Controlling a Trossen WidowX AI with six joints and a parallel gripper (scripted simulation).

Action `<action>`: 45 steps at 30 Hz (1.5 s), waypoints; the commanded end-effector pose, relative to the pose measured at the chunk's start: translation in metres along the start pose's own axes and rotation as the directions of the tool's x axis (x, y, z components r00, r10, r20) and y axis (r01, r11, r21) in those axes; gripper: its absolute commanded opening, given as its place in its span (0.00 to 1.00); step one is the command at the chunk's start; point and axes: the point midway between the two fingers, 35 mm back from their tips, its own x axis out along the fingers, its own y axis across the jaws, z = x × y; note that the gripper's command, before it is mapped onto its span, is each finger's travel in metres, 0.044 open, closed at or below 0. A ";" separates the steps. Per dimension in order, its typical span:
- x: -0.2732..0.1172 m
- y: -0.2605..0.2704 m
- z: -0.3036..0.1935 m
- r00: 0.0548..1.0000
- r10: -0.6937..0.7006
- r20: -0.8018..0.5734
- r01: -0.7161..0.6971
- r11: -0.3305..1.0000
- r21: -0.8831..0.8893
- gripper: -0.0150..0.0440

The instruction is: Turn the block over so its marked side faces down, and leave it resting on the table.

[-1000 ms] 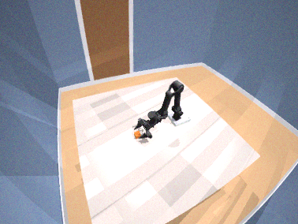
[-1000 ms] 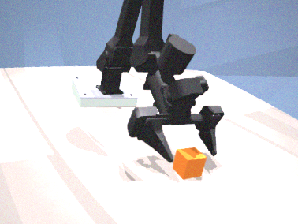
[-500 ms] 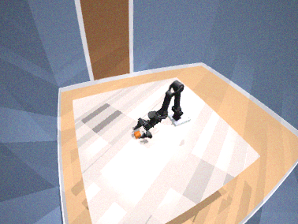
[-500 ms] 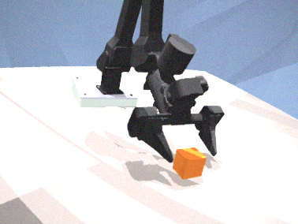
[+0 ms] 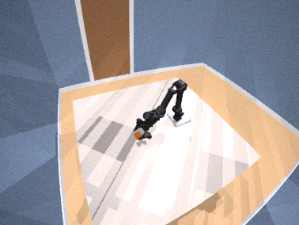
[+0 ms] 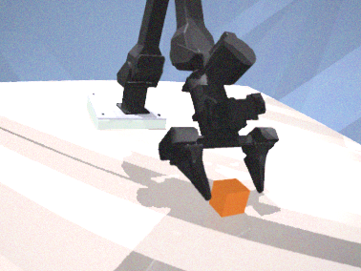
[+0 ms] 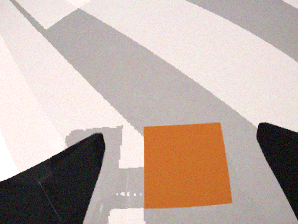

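Gripper (image 6: 232, 191): spread wide, nothing pinched between its two dark fingers; it points down at the table, tips low over the surface.
Block (image 6: 230, 197): small orange cube resting on the table, sitting in the gap between the spread fingers.
Fingers (image 6: 191, 164): in the exterior view one tip comes down right at the block's left edge and the other stands just past its right side — whether the left tip actually touches the cube cannot be told from this angle.
Wrist view: block (image 7: 186, 164) shows as a plain orange square seen from straight above, with a dark finger (image 7: 49, 196) at the lower left and the other at the right edge; a strip of table shows between each finger and the cube.
Block faces: the top and the two sides in view are plain orange; no mark can be made out on them.
Table (image 6: 72, 200): pale surface crossed by white and grey bands, with the gripper's shadow falling around the block.
Arm (image 5: 168, 104): black, reaching from its base down and forward to the block (image 5: 138, 135), which is a tiny orange spot under the gripper (image 5: 141, 134) in the top view.
Base plate (image 6: 125, 119): light, flat mount under the arm's foot — well apart from the block, behind it in the exterior view.
Table border (image 5: 67, 131): tan rim around the pale top.
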 end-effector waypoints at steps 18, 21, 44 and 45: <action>-0.066 -0.002 0.034 0.946 0.010 -0.323 -0.006 1.000 0.013 1.00; -0.066 -0.002 0.034 0.945 0.010 -0.328 -0.006 1.000 0.013 1.00; -0.049 -0.001 0.072 0.665 0.013 -0.747 -0.006 1.000 0.012 1.00; -0.045 -0.001 0.068 0.665 0.013 -0.747 -0.006 1.000 0.012 1.00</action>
